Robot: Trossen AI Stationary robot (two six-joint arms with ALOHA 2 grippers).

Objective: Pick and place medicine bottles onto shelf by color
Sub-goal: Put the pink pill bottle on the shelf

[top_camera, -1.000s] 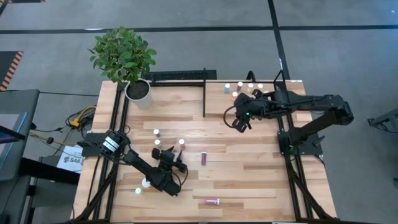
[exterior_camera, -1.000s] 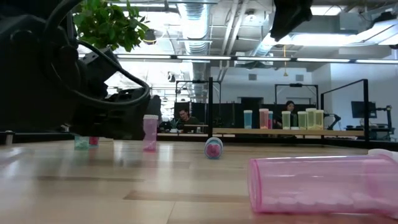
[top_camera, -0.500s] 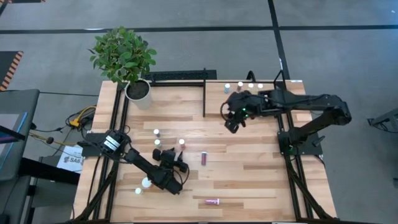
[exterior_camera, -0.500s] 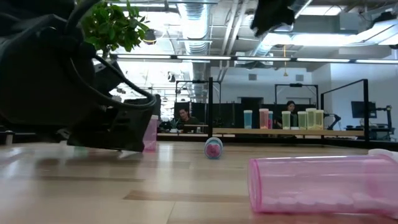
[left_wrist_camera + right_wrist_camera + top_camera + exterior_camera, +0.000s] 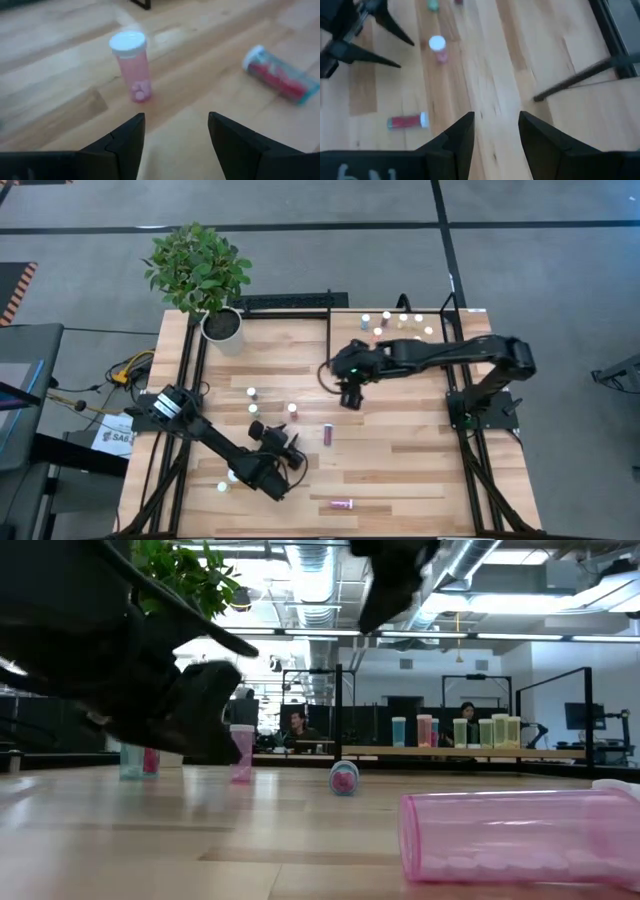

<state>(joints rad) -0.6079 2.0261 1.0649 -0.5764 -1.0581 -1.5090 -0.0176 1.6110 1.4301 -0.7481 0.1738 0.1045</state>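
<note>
Tool of the left arm [image 5: 283, 452], low over the near left part of the desk [image 5: 420, 450], is held with its fingers [image 5: 125, 145] spread and nothing between them; the upright pink bottle [image 5: 131, 65] stands just ahead of the gap. For a clean grasp, the fingers would best be lowered on either side of the body below the white cap and closed squarely, so that the bottle is not tipped. Beside it, a maroon bottle [image 5: 328, 434] is seen lying on its side, and another pink one [image 5: 342, 504] lies nearer the front edge. Further right, the right tool [image 5: 350, 395] hangs empty and parted above mid-desk, between these and the shelf [image 5: 440, 350], where sorted bottles are already lined along the back.
</note>
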